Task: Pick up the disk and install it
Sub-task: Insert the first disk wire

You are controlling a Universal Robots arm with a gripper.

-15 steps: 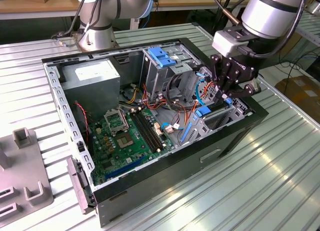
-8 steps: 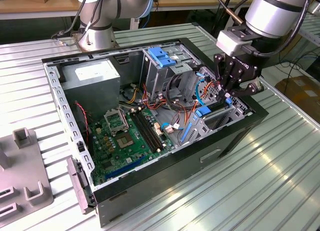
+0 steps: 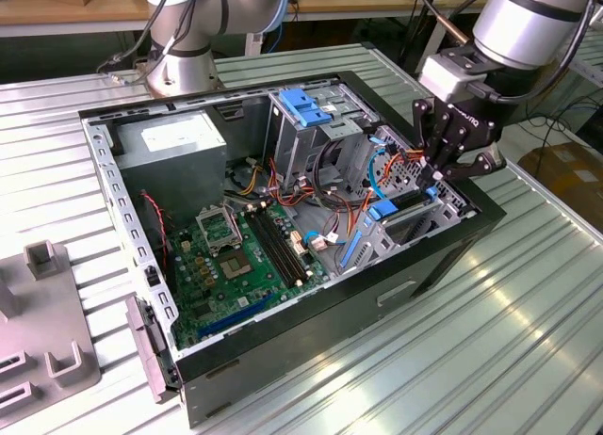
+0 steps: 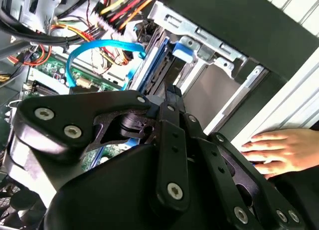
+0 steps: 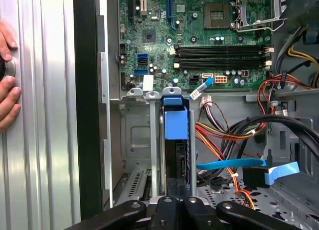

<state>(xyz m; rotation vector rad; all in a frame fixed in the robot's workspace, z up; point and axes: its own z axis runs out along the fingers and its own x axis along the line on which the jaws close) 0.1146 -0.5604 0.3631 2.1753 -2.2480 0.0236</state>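
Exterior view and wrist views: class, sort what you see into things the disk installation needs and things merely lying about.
Job in hand: disk; gripper; drive bay; computer case.
Lying about: grey moulded fixture; person's hand; cardboard box.

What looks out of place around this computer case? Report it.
A person's hand rests on the table right beside the computer case, well away from the gripper. Nothing looks spilled or broken; the disk stands on edge in its slot.

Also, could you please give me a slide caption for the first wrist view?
The disk stands edge-on in the drive cage slot, end effector close to it, motherboard beside.
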